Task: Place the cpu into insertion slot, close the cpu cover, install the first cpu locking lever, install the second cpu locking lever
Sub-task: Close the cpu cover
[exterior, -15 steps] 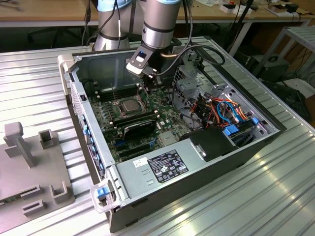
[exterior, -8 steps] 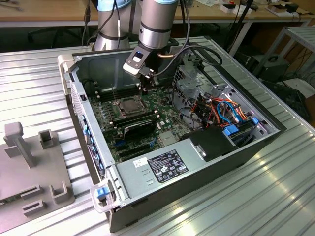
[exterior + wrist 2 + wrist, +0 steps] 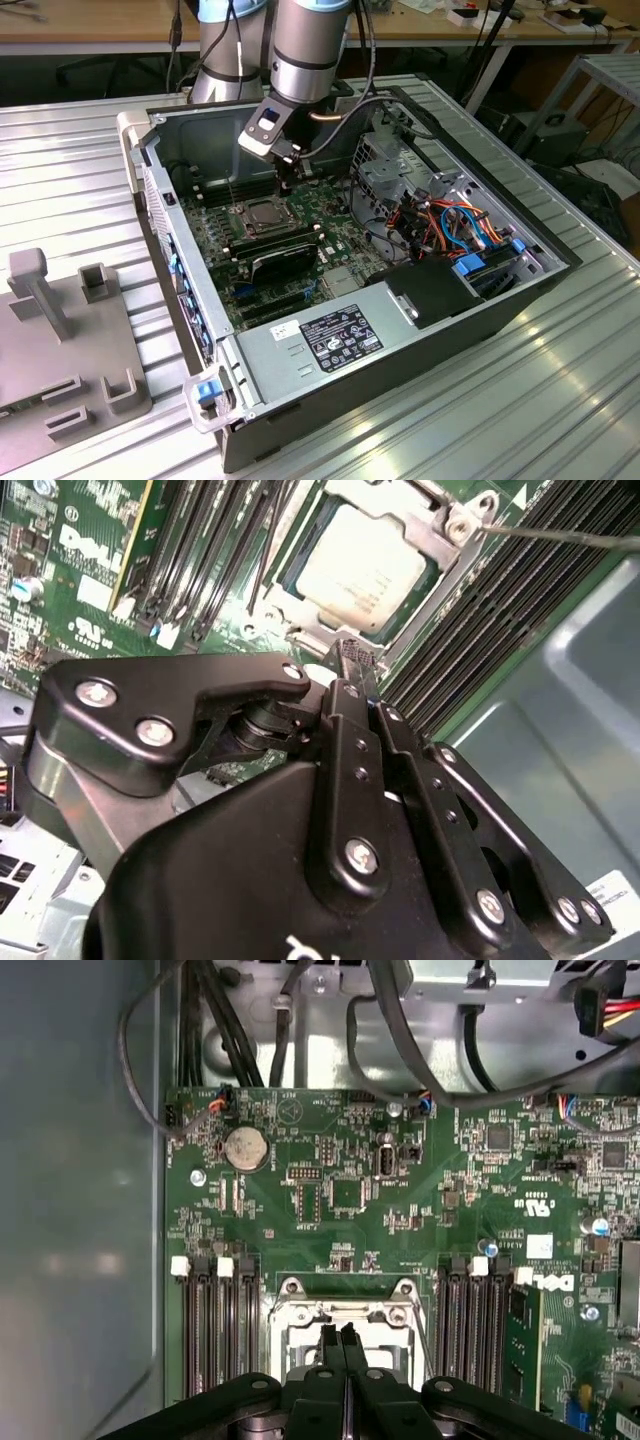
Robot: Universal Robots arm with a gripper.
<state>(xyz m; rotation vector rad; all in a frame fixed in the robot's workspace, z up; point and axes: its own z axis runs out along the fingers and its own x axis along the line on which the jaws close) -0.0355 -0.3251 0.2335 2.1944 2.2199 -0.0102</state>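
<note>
— Hovering where, that pincer (image 3: pixel 335 1345)?

— Just above one edge of the insertion slot (image 3: pixel 300 1332), its two fingers pressed together with nothing between them.

— And the cpu (image 3: pixel 365 570)?

— Seated in the slot, tan face up, with the cpu cover (image 3: pixel 440 542) lying flat around it.

— Any levers?

— One thin lever rod (image 3: pixel 560 535) sticks up free by the cover's corner. Green motherboard (image 3: pixel 330 1200) surrounds the slot, inside the open computer case (image 3: pixel 480 320) on the ribbed table (image 3: pixel 480 420).
</note>
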